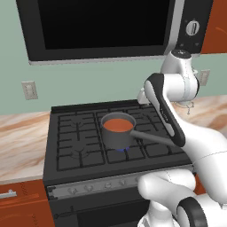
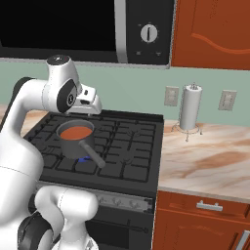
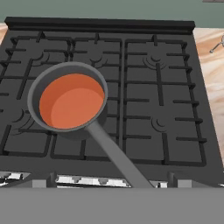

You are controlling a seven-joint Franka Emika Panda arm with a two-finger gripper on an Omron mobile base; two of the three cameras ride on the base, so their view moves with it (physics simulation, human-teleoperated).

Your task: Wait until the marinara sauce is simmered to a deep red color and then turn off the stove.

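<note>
The sauce (image 3: 70, 103) is still orange-red in a grey saucepan (image 1: 117, 131) on the stove (image 3: 144, 100), over a lit burner at the front, in the middle. The gripper (image 2: 88, 103) hangs above the back edge, jaws wide apart, empty. The knobs (image 1: 103, 185) on the front strip look small, stiff and smooth; one probably needs a firm pinch across its sides.

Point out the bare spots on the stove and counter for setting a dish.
Free: the stove's right-hand grates; the counter in front of the paper towel holder. Crowded: front-centre, where the saucepan sits, handle reaching toward the knobs.
</note>
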